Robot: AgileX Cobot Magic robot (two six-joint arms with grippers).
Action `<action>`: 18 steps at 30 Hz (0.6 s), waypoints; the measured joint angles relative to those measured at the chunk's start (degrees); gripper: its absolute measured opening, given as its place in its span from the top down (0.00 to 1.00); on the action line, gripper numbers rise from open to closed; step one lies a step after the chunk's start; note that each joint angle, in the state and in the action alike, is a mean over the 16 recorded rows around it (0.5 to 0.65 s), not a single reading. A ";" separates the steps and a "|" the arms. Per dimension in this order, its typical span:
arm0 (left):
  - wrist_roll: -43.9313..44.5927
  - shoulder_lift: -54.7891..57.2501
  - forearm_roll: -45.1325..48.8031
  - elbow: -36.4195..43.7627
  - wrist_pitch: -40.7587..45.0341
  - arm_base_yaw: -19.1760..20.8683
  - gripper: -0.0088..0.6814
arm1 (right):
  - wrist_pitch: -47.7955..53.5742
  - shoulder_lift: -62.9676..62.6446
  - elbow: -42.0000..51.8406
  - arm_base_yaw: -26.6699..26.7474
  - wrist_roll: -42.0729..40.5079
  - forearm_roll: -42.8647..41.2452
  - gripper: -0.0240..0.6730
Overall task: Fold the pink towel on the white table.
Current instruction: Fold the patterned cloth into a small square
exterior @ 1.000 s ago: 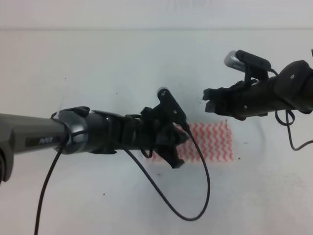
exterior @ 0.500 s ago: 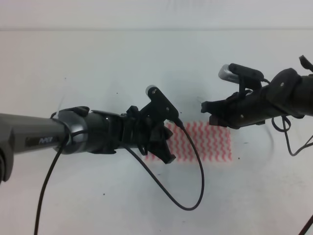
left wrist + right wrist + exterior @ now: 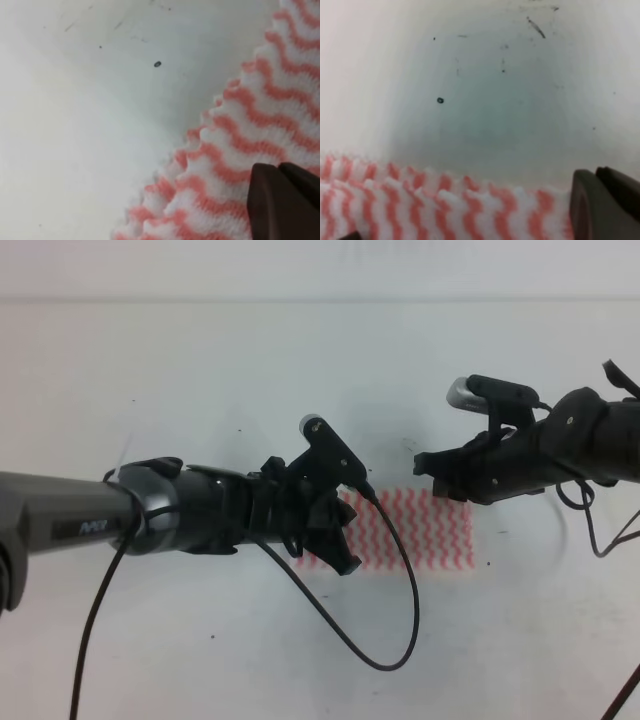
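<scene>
The pink towel [image 3: 425, 532] lies flat on the white table [image 3: 200, 380] as a wide rectangle with zigzag stripes. My left gripper [image 3: 343, 538] hovers over the towel's left end and hides that edge. In the left wrist view its dark fingertips [image 3: 282, 200] are apart, with only one in view, above the pink towel [image 3: 260, 115], holding nothing. My right gripper [image 3: 421, 462] hangs just beyond the towel's far edge, near its right end. In the right wrist view its fingertips [image 3: 605, 202] are also apart, beside the towel's edge [image 3: 420, 200].
A black cable [image 3: 390, 640] loops from the left arm down over the table in front of the towel. Another cable [image 3: 590, 530] hangs from the right arm. Small dark specks [image 3: 440, 100] mark the table surface.
The left gripper has drawn back to the left, uncovering more of the towel. The right gripper has dropped slightly toward the towel's far edge. The towel has stayed flat.
</scene>
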 joint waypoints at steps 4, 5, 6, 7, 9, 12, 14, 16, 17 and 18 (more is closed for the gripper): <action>-1.06 -0.56 0.00 0.00 -0.18 0.01 0.99 | 1.23 -1.02 -0.01 -0.01 0.00 -0.36 0.98; -1.51 -0.69 0.01 0.00 -0.29 0.01 0.99 | 1.66 -1.36 -0.01 -0.01 0.00 -0.45 0.98; -2.25 -0.88 0.01 0.00 -0.52 0.02 0.99 | 2.11 -1.68 -0.01 -0.01 0.00 -0.55 0.98; -2.92 -1.03 0.02 -0.01 -0.72 0.02 0.99 | 2.64 -2.08 -0.01 -0.01 0.00 -0.65 0.98; -4.78 -1.38 0.05 0.01 -1.20 0.03 0.99 | 4.02 -2.97 -0.01 -0.01 0.00 -0.87 0.98; -7.72 -1.83 0.08 0.15 -1.59 0.04 0.99 | 6.92 -4.33 -0.01 -0.01 0.00 -1.16 0.99; -9.90 -2.10 0.13 0.32 -1.58 0.05 0.99 | 9.00 -5.15 -0.01 -0.01 0.01 -1.36 0.99; -12.13 -2.41 0.29 0.50 -1.57 0.06 0.99 | 10.90 -6.01 -0.01 -0.02 0.03 -1.57 0.99; -13.33 -2.54 0.54 0.59 -1.55 0.06 0.99 | 11.77 -6.28 -0.01 -0.02 0.05 -1.69 0.99; -14.45 -2.56 0.76 0.67 -1.51 0.06 0.99 | 12.59 -6.49 -0.01 -0.02 0.08 -1.81 0.99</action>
